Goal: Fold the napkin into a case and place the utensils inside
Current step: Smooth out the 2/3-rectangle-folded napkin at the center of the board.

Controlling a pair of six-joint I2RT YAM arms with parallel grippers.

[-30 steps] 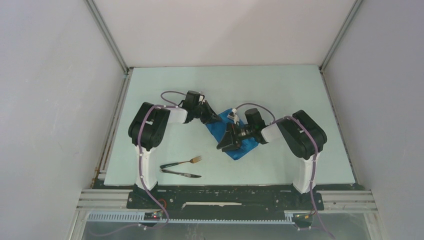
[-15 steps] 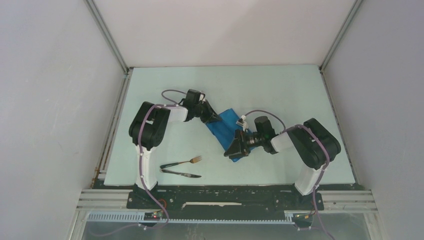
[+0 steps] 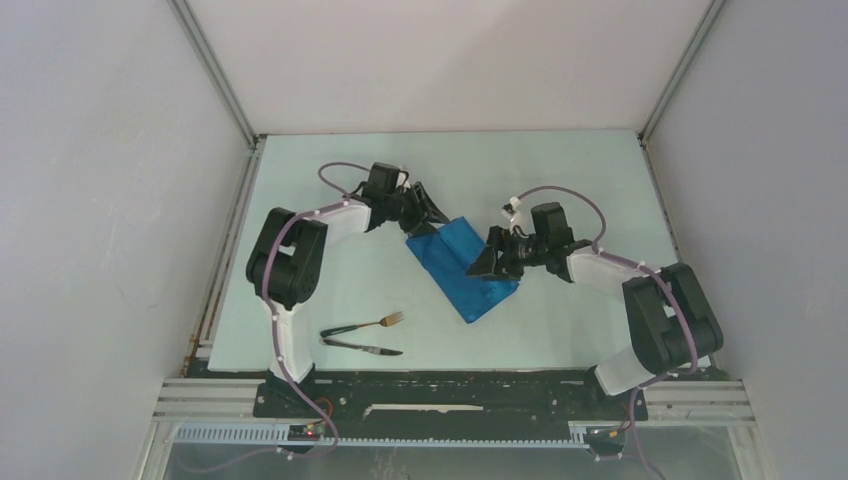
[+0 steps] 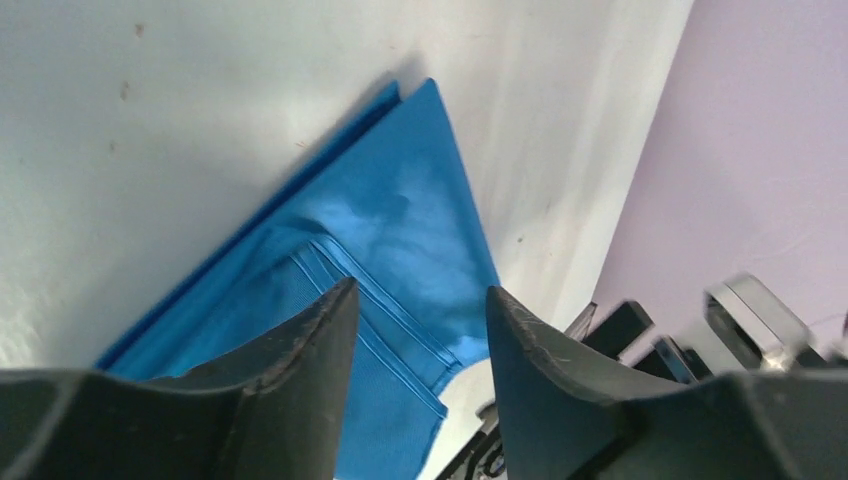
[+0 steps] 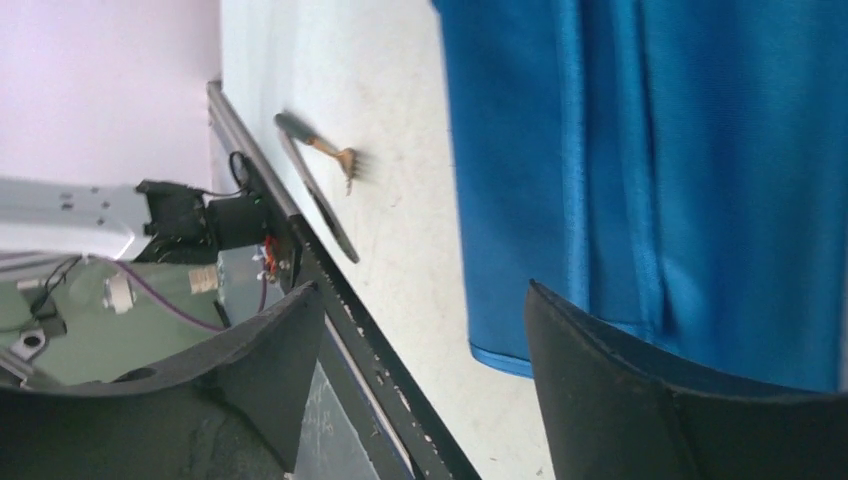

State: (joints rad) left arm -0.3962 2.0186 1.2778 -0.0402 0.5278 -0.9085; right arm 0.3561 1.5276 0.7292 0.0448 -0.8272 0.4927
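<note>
Blue cloth: napkin (image 3: 465, 268), folded into a long narrow case, lying diagonally mid-surface (image 3: 560, 180); probably laid flat so the pocket can take cutlery.
Utensils: fork (image 3: 378, 322) and knife (image 3: 362, 347) side by side at near left, well apart from the cloth, not yet inserted.
Left end effector (image 4: 418, 300): partly open, empty, above the case's far end.
Right end effector (image 5: 420, 295): wide, empty, over its right edge.

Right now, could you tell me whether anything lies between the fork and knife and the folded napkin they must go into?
Nothing visible does. The fork and knife lie side by side near the front edge, and only bare table separates them from the folded napkin.
</note>
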